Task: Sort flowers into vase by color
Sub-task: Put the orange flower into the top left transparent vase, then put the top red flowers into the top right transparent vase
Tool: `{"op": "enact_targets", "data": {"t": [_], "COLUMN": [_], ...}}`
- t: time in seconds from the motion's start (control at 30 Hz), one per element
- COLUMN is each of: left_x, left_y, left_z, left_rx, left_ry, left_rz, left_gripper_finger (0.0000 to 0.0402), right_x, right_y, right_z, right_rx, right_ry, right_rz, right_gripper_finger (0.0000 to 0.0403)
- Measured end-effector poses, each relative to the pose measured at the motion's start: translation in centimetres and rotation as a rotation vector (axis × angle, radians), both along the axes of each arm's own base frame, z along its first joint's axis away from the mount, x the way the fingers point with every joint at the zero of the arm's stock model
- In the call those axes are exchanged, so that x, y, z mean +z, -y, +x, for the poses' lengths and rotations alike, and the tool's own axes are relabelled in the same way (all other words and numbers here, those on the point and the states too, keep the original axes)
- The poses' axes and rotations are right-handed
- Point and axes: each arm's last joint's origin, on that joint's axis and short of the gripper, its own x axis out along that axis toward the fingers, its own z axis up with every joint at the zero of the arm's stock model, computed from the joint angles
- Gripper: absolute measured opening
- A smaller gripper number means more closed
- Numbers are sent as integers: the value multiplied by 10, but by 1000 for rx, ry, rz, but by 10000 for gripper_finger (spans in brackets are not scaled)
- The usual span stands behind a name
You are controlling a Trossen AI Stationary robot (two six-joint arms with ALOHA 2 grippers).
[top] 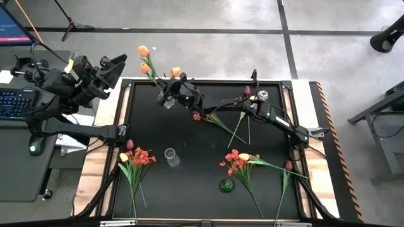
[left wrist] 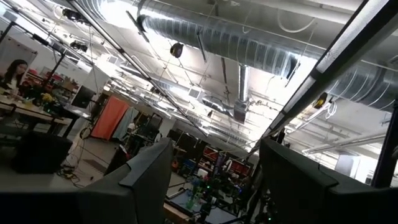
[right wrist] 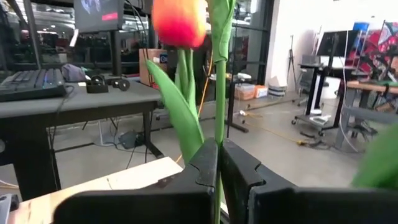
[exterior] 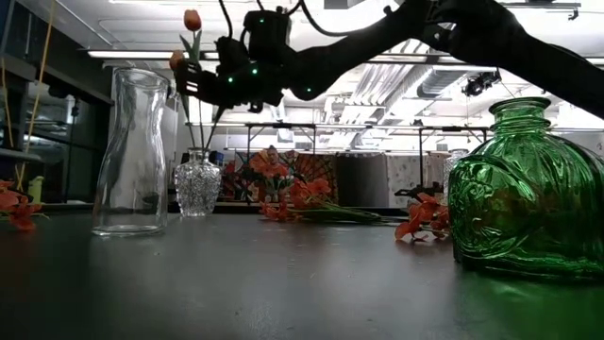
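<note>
We have the right gripper (right wrist: 219,163) closed on the stem of an orange tulip (top: 144,51) above the far-left vase (exterior: 197,182), while most flowers (top: 238,161) lie unsorted on the table (top: 189,189).

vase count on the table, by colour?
Green vase: 1
Clear glass vases: 3
Total: 4

orange tulips (top: 144,58) — green stems, clear glass vase (exterior: 528,194)
</note>
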Motion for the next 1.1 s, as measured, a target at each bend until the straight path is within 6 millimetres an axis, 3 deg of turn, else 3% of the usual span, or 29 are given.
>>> {"op": "enact_targets", "data": {"t": [0.37, 0.83, 1.1], "left_x": [0, 0, 0], "left_y": [0, 0, 0], "left_z": [0, 0, 0], "left_rx": [-1, -5, -5], "left_ry": [0, 3, 3], "left_rz": [-1, -9, -9], "left_gripper_finger": [230, 230, 230], "right_x": [-10, -7, 18], "right_y": [-4, -15, -28], "right_z": [1, 5, 5], "right_rx": [14, 53, 104], "right_ry": [-46, -135, -324], "right_rz": [111, 167, 203], "right_gripper_finger": [19, 166, 220]}}
